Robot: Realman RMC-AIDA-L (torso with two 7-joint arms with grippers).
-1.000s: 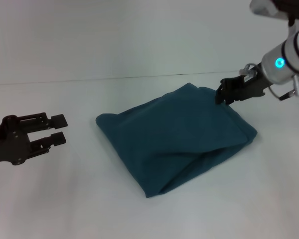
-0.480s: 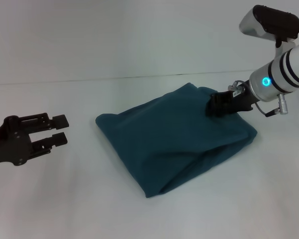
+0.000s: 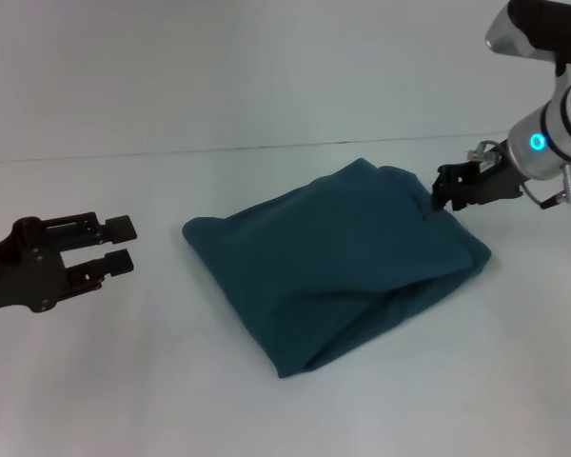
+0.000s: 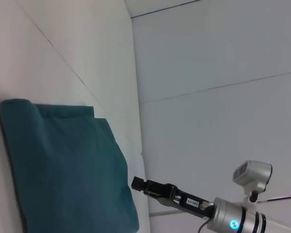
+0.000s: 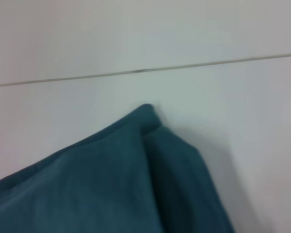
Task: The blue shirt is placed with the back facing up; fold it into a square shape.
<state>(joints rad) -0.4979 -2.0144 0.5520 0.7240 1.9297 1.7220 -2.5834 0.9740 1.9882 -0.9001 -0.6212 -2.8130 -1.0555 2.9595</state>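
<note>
a plain white table (image 3: 124,381) fills the near ground, its surface smooth. behind it rises a pale wall (image 3: 219,67), and a thin dark seam (image 3: 171,152) runs across the table itself.

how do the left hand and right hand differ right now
The left hand sits well clear of the blue shirt, out to its left, fingers plainly open. The right hand is at the shirt's far right corner; whether it touches the cloth is unclear. The left arm looks all black; the right has a silver wrist with a blue light. Both hold nothing.
</note>
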